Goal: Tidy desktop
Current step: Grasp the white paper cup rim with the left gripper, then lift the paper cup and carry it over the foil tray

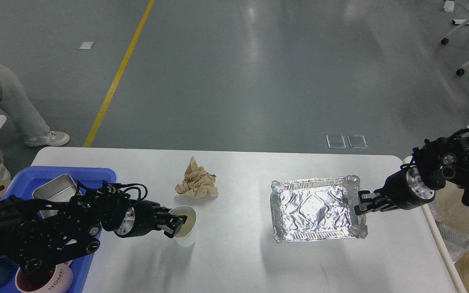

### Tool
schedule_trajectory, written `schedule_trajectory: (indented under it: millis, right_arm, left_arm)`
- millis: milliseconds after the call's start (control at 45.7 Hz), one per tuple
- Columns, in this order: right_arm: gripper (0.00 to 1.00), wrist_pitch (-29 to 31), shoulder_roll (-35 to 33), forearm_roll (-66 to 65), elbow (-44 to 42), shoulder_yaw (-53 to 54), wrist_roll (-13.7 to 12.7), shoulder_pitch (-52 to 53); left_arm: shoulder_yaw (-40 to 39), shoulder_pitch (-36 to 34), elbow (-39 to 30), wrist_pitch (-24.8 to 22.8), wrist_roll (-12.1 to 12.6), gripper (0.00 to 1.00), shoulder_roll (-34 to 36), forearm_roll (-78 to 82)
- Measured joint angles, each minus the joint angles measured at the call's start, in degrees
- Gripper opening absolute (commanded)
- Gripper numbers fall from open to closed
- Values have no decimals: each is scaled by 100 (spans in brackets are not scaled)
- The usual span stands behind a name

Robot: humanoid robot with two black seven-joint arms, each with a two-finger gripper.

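Observation:
The white desktop bears a white paper cup, a crumpled brown paper ball and a silver foil tray. My left gripper is at the cup's left rim. One finger is over the cup's mouth and one is outside the wall, with no gap between them. My right gripper is shut on the foil tray's right rim near the table's right edge.
A blue plastic tray at the left holds a metal box and a pink mug, partly hidden by my left arm. A bin with another foil container stands beyond the right edge. A person's legs are at the far left.

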Motion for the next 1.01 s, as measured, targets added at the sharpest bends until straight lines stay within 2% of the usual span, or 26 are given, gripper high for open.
schedule_trajectory:
  millis: [416, 656, 832, 1007]
  right_arm:
    - [0, -17, 8, 6, -12, 0, 0, -34]
    - [0, -17, 32, 9, -21, 0, 0, -42]
    - [0, 0, 75, 9, -28, -3, 1, -96]
    - [0, 6, 78, 9, -93, -17, 0, -109]
  left_arm:
    - [0, 6, -112, -25, -98, 0, 218, -16]
    - [-194, -505, -901, -232, -231, 0, 673, -97]
    - [-225, -1397, -1447, -530, -537, 0, 1109, -403]
    - [-226, -2356, -1799, -685, -1011, 0, 1541, -1079]
